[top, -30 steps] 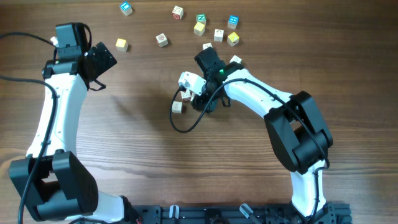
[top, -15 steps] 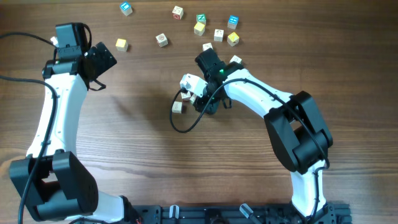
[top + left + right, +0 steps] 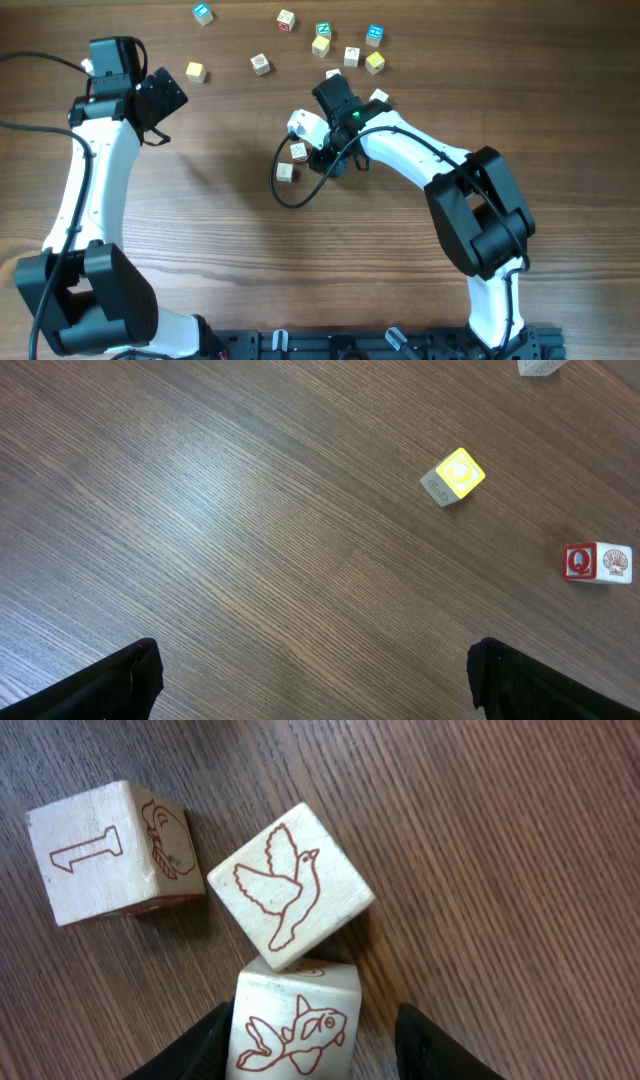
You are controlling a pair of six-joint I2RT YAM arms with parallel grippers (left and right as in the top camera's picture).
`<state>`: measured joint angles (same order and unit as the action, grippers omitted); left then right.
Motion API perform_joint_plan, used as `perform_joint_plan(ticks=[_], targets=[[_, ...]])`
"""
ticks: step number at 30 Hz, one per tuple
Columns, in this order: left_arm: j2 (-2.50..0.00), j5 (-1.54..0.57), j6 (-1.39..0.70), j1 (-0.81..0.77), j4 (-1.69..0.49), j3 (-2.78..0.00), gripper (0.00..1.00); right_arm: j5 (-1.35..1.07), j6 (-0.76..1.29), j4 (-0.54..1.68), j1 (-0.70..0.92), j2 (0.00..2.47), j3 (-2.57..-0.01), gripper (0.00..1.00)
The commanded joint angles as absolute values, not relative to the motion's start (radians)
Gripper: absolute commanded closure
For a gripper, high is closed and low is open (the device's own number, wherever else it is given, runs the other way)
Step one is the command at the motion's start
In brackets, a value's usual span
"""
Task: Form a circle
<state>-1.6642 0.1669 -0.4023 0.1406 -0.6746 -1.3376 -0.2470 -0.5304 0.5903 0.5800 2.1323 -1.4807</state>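
Observation:
Three pale wooden cubes with red prints lie close together in the right wrist view: a "1" cube (image 3: pixel 110 855), a bird cube (image 3: pixel 290 885) and a fish cube (image 3: pixel 295 1025) touching the bird cube's corner. My right gripper (image 3: pixel 312 1038) is open around the fish cube; its left finger touches the cube and a gap shows at the right finger. From overhead, my right gripper (image 3: pixel 318 152) sits beside two of these cubes (image 3: pixel 298 151) (image 3: pixel 286 172). No circle of cubes is in view. My left gripper (image 3: pixel 315 685) is wide open over bare wood at the far left (image 3: pixel 160 100).
Several loose cubes lie scattered along the table's far edge, among them yellow ones (image 3: pixel 195 71) (image 3: pixel 374 63) and blue-faced ones (image 3: pixel 203 13) (image 3: pixel 374 36). The left wrist view shows a yellow cube (image 3: pixel 455 475) and a red Q cube (image 3: pixel 595 562). A black cable (image 3: pixel 290 200) loops by the right wrist.
My right wrist has shifted slightly toward the table's far side, leaving more of the cube beside it uncovered. The left arm has not moved.

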Motion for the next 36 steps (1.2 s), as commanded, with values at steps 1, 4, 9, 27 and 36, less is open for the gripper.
perform_joint_plan(ticks=[1,4,9,27,36], targets=[[-1.655,0.169,-0.408,0.144,-0.675,-1.348,0.0,-0.254,-0.513,0.604,0.586,2.15,-1.477,0.5],[-1.655,0.169,-0.408,0.144,-0.674,-1.348,0.0,-0.243,-0.513,0.616,0.586,2.15,-1.477,0.51],[-1.655,0.169,-0.408,0.144,-0.674,-1.348,0.0,-0.243,-0.513,0.643,0.586,2.15,-1.477,0.51],[-1.655,0.169,-0.408,0.144,-0.674,-1.348,0.0,-0.245,-0.49,0.607,0.586,2.149,-1.477,0.61],[-1.655,0.169,-0.408,0.144,-0.674,-1.348,0.0,-0.214,-0.441,0.614,0.586,2.149,-1.477,0.48]])
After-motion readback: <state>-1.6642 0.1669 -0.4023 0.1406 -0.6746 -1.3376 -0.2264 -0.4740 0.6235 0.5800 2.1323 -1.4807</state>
